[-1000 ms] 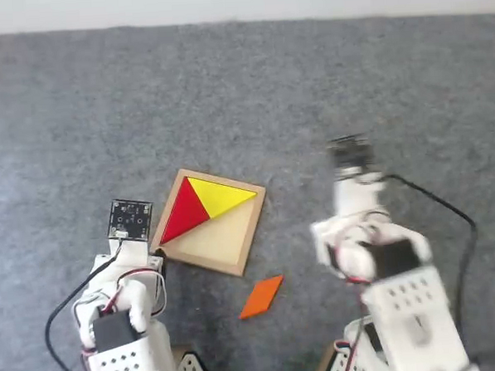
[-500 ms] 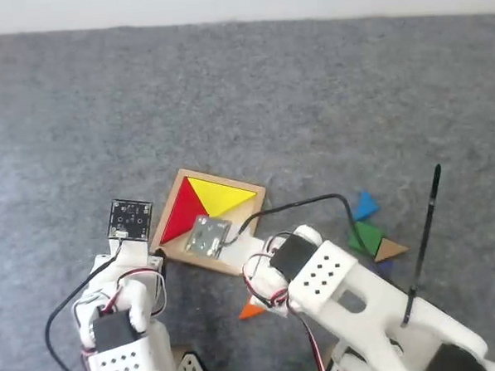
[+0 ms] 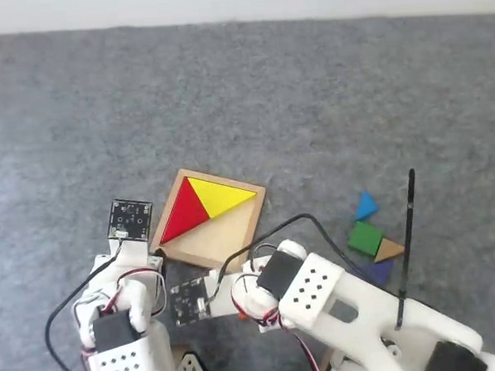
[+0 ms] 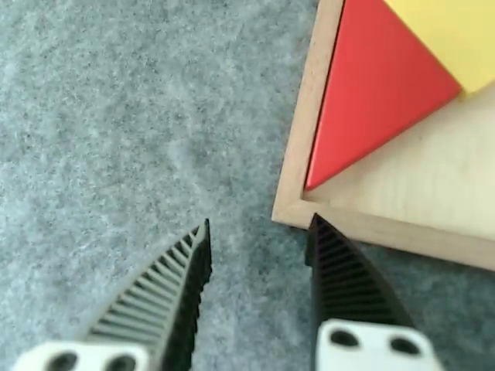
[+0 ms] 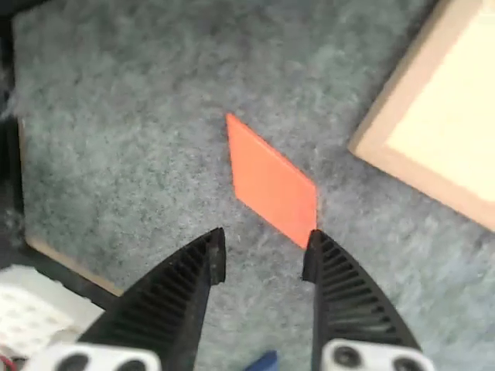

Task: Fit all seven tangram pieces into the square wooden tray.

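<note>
Tangram pieces lie in three spots on the grey tabletop. The square wooden tray sits left of centre in the lower half of the high view, turned like a diamond. A red triangle and a yellow triangle fill its upper part, touching along one edge, and the remaining floor is bare wood.

The orange parallelogram lies flat on the tabletop just beside the tray's lower edge, apart from it. My right tool hangs over it, released, with one end of the piece between the spread tips. I cannot tell whether they touch it.

My left tool is also released, poised over the tabletop at the tray's left corner, one fingertip just beside the rim.

At the lower right of the high view, well apart from the tray, a blue piece, a green square, a tan triangle and a purple piece cluster close together.
</note>
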Controlling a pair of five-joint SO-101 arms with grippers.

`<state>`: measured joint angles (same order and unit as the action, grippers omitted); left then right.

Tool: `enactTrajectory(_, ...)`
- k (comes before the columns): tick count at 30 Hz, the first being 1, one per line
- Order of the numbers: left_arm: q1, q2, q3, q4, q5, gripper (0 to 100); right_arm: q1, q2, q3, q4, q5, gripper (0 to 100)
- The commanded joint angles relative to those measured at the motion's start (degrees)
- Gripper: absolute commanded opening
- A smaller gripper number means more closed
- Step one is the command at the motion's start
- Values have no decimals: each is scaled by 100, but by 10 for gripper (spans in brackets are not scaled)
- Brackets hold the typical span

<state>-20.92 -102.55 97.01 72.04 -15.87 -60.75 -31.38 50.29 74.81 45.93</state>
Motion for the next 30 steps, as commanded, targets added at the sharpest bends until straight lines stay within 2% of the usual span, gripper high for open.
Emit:
enactTrajectory(1,-35,-79,-48,35,-35,197,-57,171,-97,-215,281,250)
enactTrajectory(11,-35,-79,-48,35,-35,197,-84,1437,44,-1051,536,250)
enactTrajectory(26,-35,-79,-48,35,-35,197,-48,1736,308,-1499,651,247)
enactTrajectory(30,-35,-79,-48,35,-35,197,-48,1692,299,-1657,70,239)
